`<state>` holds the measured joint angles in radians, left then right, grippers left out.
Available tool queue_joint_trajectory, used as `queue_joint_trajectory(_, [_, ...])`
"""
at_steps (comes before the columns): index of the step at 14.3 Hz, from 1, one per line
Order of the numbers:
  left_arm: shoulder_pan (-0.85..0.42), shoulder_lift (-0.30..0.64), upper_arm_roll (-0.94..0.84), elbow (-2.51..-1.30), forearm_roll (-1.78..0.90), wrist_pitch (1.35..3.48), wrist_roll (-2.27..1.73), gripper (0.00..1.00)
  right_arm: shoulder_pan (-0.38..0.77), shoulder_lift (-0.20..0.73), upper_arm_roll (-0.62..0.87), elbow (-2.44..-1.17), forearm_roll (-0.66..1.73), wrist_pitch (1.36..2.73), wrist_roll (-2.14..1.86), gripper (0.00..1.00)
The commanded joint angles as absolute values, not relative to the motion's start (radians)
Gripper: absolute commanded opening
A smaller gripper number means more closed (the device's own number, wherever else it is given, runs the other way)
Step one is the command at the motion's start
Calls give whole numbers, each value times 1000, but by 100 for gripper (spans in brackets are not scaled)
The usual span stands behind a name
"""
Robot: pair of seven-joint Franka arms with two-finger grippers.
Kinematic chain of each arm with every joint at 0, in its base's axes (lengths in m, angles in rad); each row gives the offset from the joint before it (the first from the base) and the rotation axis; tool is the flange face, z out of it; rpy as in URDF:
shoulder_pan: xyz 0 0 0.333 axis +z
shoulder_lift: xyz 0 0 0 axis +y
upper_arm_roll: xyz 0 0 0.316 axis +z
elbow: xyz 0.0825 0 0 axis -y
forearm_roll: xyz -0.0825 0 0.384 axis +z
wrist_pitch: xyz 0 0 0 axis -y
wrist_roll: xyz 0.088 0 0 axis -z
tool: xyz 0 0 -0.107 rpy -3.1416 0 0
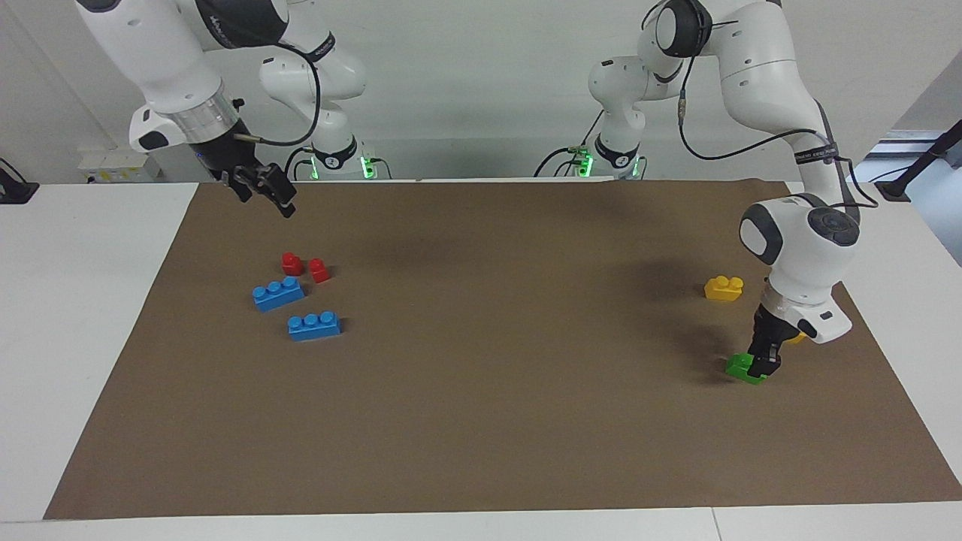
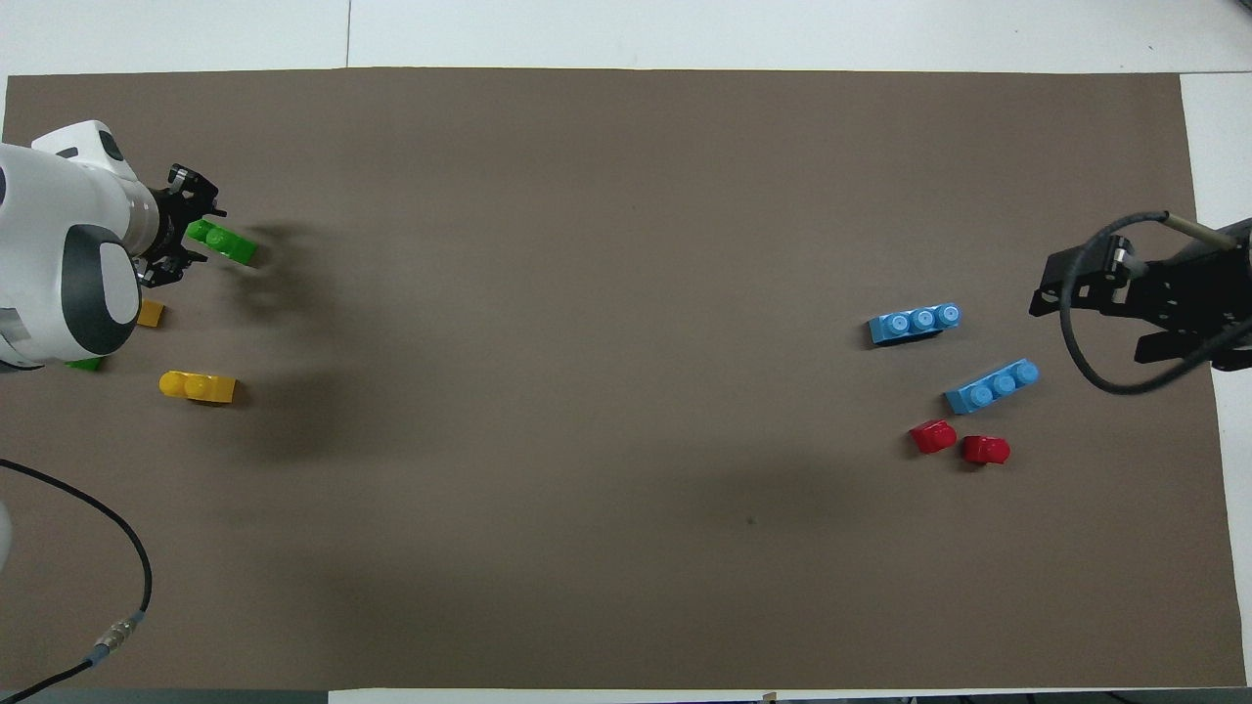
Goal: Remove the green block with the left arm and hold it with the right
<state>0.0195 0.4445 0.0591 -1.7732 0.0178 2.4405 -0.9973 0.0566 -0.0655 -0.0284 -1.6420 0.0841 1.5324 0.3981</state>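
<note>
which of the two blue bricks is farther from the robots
The blue brick lying alone, with nothing between it and the bare mat. The other blue brick sits nearer the robots, right beside the two red pieces.

White table [image 1: 90, 315], brown mat [image 1: 496, 421] bearing blue, red, yellow, green bricks.

The white jointed left arm [image 1: 798, 240] is bent steeply down, its small black two-finger gripper [image 1: 765, 359] lowered to the mat. The white right arm [image 1: 161, 52] is raised, its black gripper [image 1: 272, 193] held open in the air.
</note>
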Motion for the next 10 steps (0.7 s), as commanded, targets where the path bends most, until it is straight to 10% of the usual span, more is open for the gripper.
queue_joint_trajectory(1, [34, 453, 54, -1763, 18, 2454, -957, 100, 66, -43, -26, -1553, 19, 1454, 240, 100])
queue_joint_trajectory(10, [17, 336, 43, -1631, 49, 2117, -739, 100, -2, -41, -26, -1568, -40, 1519, 86, 100])
